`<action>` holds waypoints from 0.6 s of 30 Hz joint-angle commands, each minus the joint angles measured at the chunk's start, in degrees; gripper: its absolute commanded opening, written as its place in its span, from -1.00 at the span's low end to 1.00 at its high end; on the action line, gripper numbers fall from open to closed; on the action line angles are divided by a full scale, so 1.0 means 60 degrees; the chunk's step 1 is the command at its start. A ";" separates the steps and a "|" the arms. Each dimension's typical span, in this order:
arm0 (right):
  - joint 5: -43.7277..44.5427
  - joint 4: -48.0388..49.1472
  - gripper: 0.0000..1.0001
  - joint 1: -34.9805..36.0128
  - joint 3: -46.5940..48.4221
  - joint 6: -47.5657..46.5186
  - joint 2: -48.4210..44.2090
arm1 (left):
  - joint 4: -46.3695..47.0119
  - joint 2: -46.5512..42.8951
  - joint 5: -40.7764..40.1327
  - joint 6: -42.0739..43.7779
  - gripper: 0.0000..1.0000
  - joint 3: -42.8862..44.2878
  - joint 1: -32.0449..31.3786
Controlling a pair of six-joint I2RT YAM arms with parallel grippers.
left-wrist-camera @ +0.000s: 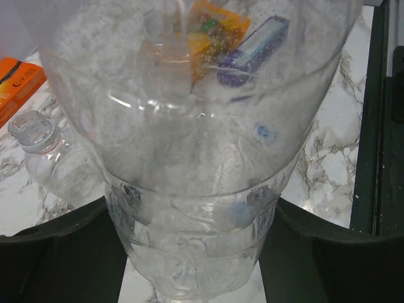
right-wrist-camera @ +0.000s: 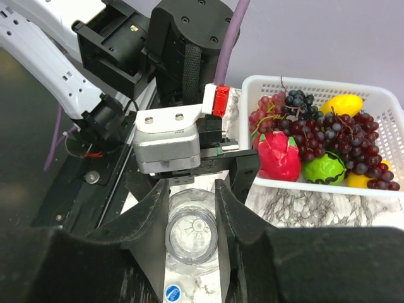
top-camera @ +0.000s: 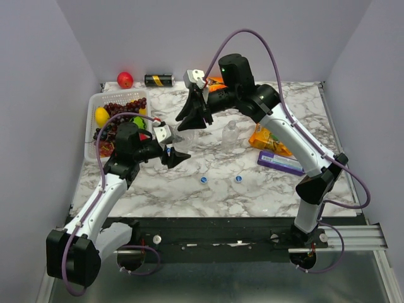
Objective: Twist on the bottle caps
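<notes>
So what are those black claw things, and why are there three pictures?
Those are two robot arms bolted to a marble table. One picture looks down from above. The other two come from a small camera on each wrist. The right fingers pinch the open top of a clear bottle, and the left fingers press its sides lower down. It has no cap yet. A second bottle stands nearby, and three blue caps lie on the table. There is also a basket of fruit, an apple, a can and an orange packet.
</notes>
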 commanded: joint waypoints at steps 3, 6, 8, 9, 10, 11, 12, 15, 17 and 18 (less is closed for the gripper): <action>0.0101 -0.0146 -0.99 0.0040 0.0201 0.0023 0.0303 | 0.0878 -0.0139 0.0316 -0.0569 0.17 0.0053 -0.0333; 0.0466 -0.0132 -0.76 0.0040 0.0171 0.0169 0.0260 | 0.0966 -0.0153 0.0141 -0.0817 -0.06 -0.0020 -0.0362; 0.1270 -0.0146 -0.25 -0.0033 0.0157 0.0272 -0.0046 | 0.1040 -0.0226 -0.0136 -0.1052 -0.28 -0.0152 -0.0362; 0.1476 -0.0132 -0.11 -0.0106 0.0186 0.0388 -0.0193 | 0.0996 -0.0371 -0.0268 -0.1082 -0.37 -0.0225 -0.0362; 0.1841 -0.0146 0.10 -0.0309 0.0172 0.0448 -0.0383 | 0.0894 -0.0474 -0.0371 -0.1126 -0.42 -0.0313 -0.0362; 0.2033 -0.0132 0.21 -0.0427 0.0171 0.0550 -0.0733 | 0.0820 -0.0591 -0.0488 -0.1112 -0.43 -0.0546 -0.0362; 0.2238 -0.0146 0.31 -0.0588 0.0142 0.0841 -0.0954 | 0.0733 -0.0824 -0.0765 -0.1039 -0.45 -0.0650 -0.0362; 0.2693 -0.0161 0.52 -0.1233 -0.0891 0.0496 -0.2063 | 0.0279 -0.1279 -0.1467 -0.0790 -0.71 -0.1045 -0.0362; 0.3450 -0.0176 0.60 -0.1381 -0.2064 -0.0338 -0.2841 | -0.0015 -0.1514 -0.1864 -0.0484 -0.97 -0.1323 -0.0362; 0.3717 -0.0176 0.61 -0.1381 -0.3418 -0.1401 -0.3557 | -0.0030 -0.1762 -0.2171 -0.0453 -1.00 -0.1426 -0.0362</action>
